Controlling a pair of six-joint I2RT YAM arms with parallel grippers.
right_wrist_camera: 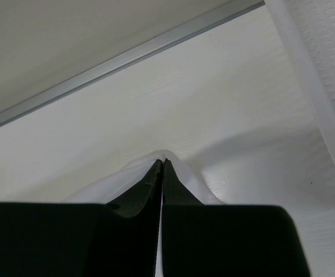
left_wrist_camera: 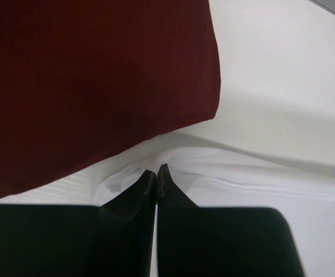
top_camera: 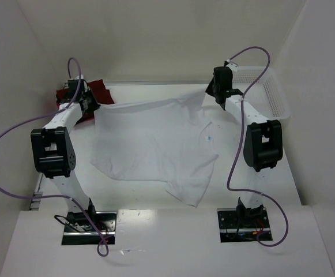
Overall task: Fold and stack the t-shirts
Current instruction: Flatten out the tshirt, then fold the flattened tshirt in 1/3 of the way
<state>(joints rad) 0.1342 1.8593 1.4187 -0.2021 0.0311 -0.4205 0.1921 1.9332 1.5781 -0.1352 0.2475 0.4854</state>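
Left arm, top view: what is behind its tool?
Behind the left tool, which pinches the white t-shirt, lie dark red t-shirts. The arm covers part of them; their number cannot be seen.

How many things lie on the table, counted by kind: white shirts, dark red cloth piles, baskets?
white shirt: 1
dark red pile: 1 (its layers cannot be counted)
basket: 1
Total: 3

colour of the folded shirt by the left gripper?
Plain dark red: the folded cloth t-shirt shows best in the left wrist view.
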